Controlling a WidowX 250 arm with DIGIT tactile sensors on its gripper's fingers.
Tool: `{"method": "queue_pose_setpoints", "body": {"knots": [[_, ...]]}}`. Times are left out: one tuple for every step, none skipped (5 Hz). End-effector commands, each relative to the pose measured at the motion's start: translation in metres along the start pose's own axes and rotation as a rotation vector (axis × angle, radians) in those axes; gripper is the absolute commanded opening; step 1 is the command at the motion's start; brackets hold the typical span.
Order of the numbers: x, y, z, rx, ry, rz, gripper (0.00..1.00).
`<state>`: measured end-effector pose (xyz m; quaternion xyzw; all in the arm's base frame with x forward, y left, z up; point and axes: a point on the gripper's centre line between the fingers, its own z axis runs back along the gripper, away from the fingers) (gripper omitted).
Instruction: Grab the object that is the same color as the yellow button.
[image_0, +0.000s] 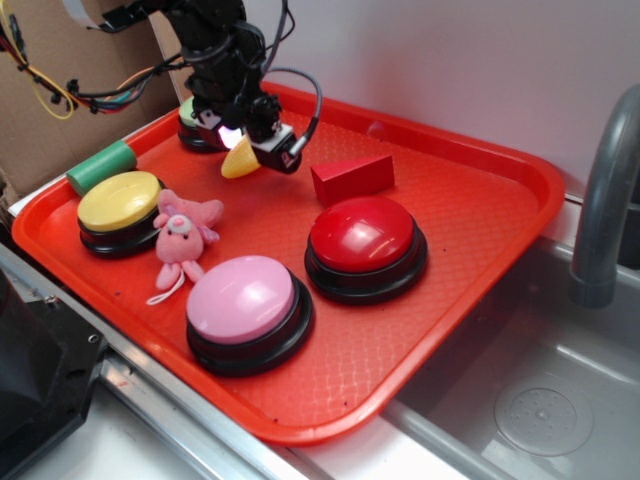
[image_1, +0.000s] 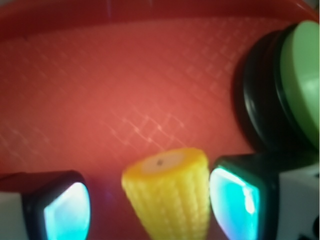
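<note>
Small yellow bumpy plastic corn-cob cone (image_1: 169, 192) sitting btwn the spread black gripper (image_1: 150, 202) pads, touching the one twd the green-topped round button (image_1: 300, 80), gap on the other; best centred w/ both pads square on the kernels before clamping, over the red plastic tray (image_1: 125, 75).

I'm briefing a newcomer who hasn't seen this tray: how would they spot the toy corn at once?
Start at the red tray and go to its far left corner, where the green button sits. Just in front of it, between the end effector fingers, is the toy corn: a small yellow bumpy cone, far smaller than any button.
</note>
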<state>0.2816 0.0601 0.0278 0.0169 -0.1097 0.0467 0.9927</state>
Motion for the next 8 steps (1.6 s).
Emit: {"method": "queue_pose_setpoints", "body": {"knots": [[0.009,0.007,-0.004,0.031,0.025,0.079,0.37],[0.01,0.007,-0.001,0.048,0.025,0.079,0.0],[0.015,0.0,0.02,0.137,0.063,0.163,0.0],[0.019,-0.017,0.06,0.103,0.083,0.275,0.0],[0.02,-0.039,0.102,-0.017,0.089,0.252,0.0],[0.015,-0.061,0.139,-0.081,0.052,0.24,0.0],[0.002,-0.083,0.169,-0.123,0.012,0.183,0.0],[-0.006,-0.085,0.172,-0.151,0.063,0.149,0.0]]}}
